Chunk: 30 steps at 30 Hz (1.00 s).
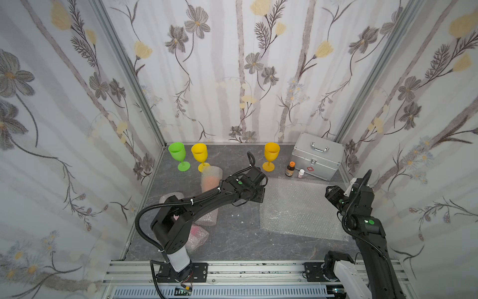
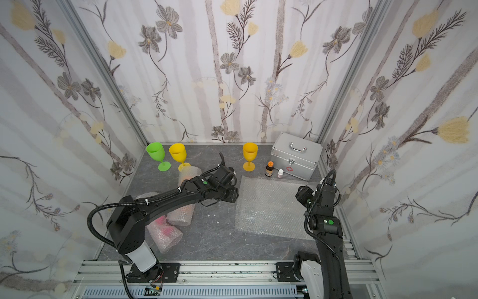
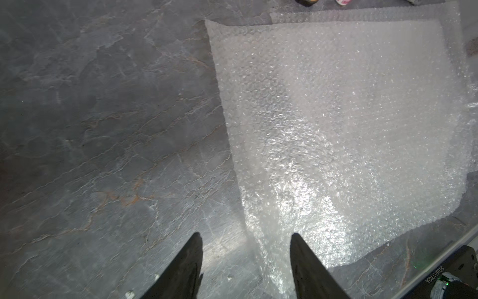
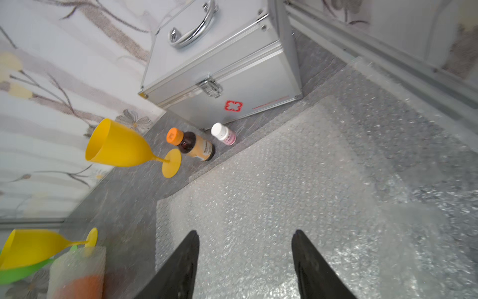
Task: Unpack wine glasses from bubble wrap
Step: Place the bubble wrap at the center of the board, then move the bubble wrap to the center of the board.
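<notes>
Three wine glasses stand upright along the back wall: lime green (image 1: 178, 155), yellow (image 1: 199, 154) and amber-yellow (image 1: 271, 154). A bubble wrap tube (image 1: 211, 178) holding an orange glass (image 4: 77, 282) lies behind my left arm. Another bubble wrap roll (image 2: 165, 233) with a pink glass inside lies near the left arm's base. Flat bubble wrap sheets (image 1: 297, 207) lie stacked at centre right. My left gripper (image 3: 245, 234) hovers open over the sheets' left edge, holding nothing. Over their right side my right gripper (image 4: 245, 231) is open and empty too.
A silver metal case (image 1: 318, 155) stands at the back right, with a brown orange-capped bottle (image 1: 290, 169) and a small white bottle (image 1: 301, 173) in front of it. Papered walls close in three sides. An aluminium rail (image 1: 258, 269) runs along the front.
</notes>
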### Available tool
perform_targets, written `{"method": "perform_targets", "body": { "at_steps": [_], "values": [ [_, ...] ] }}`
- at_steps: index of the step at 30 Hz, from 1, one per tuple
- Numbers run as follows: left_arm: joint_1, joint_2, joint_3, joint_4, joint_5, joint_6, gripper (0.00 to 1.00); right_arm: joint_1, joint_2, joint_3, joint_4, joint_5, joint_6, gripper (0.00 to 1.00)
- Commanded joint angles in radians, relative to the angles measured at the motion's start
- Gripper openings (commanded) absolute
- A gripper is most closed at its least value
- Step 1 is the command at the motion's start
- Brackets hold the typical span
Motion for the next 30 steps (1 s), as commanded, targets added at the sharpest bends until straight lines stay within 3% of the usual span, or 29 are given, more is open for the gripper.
{"method": "perform_targets", "body": {
  "at_steps": [1, 9, 14, 17, 20, 30],
  "values": [
    [0.026, -0.04, -0.012, -0.085, -0.032, 0.017, 0.58, 0.062, 0.012, -0.03, 0.14, -0.098, 0.053, 0.58],
    [0.144, -0.17, -0.073, -0.22, -0.071, 0.029, 0.59, 0.303, 0.112, -0.062, 0.342, -0.116, 0.147, 0.62],
    [0.247, -0.237, -0.107, -0.299, -0.101, 0.036, 0.61, 0.411, 0.184, -0.07, 0.47, -0.151, 0.157, 0.76],
    [0.314, -0.256, -0.112, -0.346, -0.086, 0.027, 0.62, 0.446, 0.228, -0.073, 0.526, -0.179, 0.161, 0.82],
    [0.371, -0.276, -0.128, -0.365, -0.085, 0.023, 0.63, 0.465, 0.266, -0.077, 0.569, -0.206, 0.165, 0.99],
    [0.495, -0.236, -0.176, -0.38, -0.109, 0.038, 0.67, 0.503, 0.366, -0.08, 0.67, -0.32, 0.159, 1.0]
  ]
}}
